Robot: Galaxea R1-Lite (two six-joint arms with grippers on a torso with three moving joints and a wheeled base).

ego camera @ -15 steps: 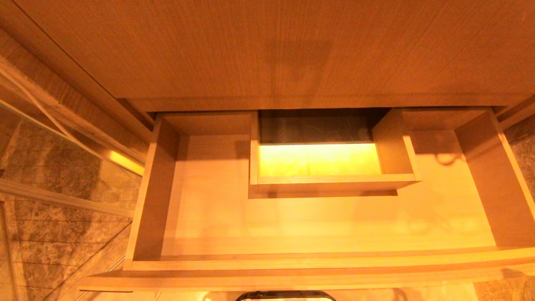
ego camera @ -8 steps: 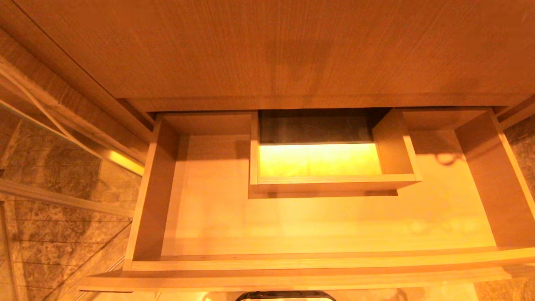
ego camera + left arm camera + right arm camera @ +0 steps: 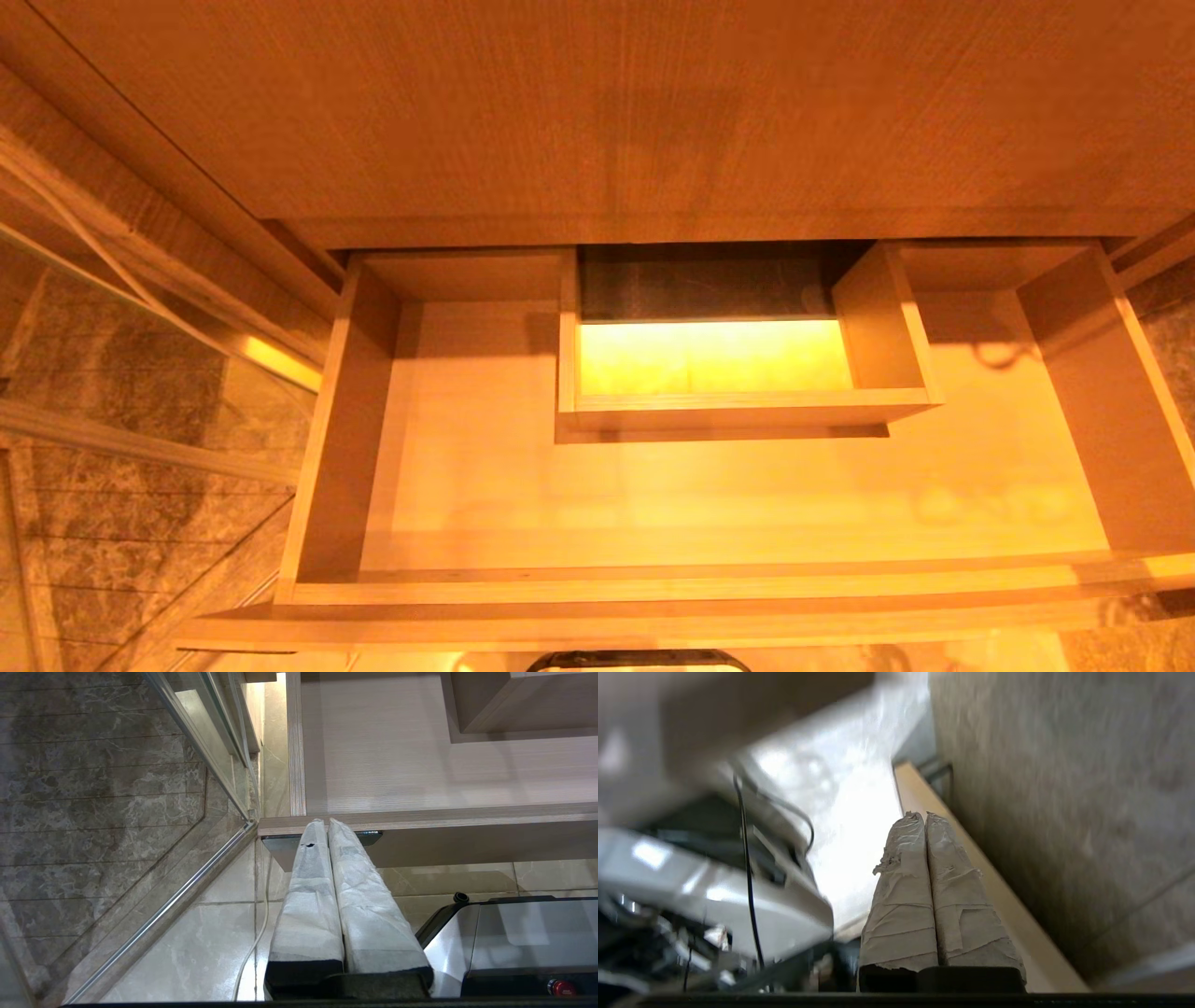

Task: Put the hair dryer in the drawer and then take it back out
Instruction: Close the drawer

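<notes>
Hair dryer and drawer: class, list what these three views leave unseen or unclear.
- Hair dryer: in no view; where it is cannot be told.
- Drawer: head view cuts off its right end; the countertop hides its back.
- Right gripper: right wrist view is blurred, so its surroundings are unclear.
- Left gripper: outside the head view.

A: What surrounds the cabinet?
B: A wooden countertop (image 3: 597,103) fills the head view from ten to two o'clock, lit a warm amber.
A: And lower down?
B: At eight o'clock lies a dark marbled floor (image 3: 103,373) with thin horizontal joints, met by a metal-framed glass panel (image 3: 140,439). A bright strip of light (image 3: 280,362) glows at nine o'clock beside it.
A: The rest of the floor?
B: Pale glossy marble tiles (image 3: 215,914), with a thin white cable (image 3: 254,938) trailing across them.
</notes>
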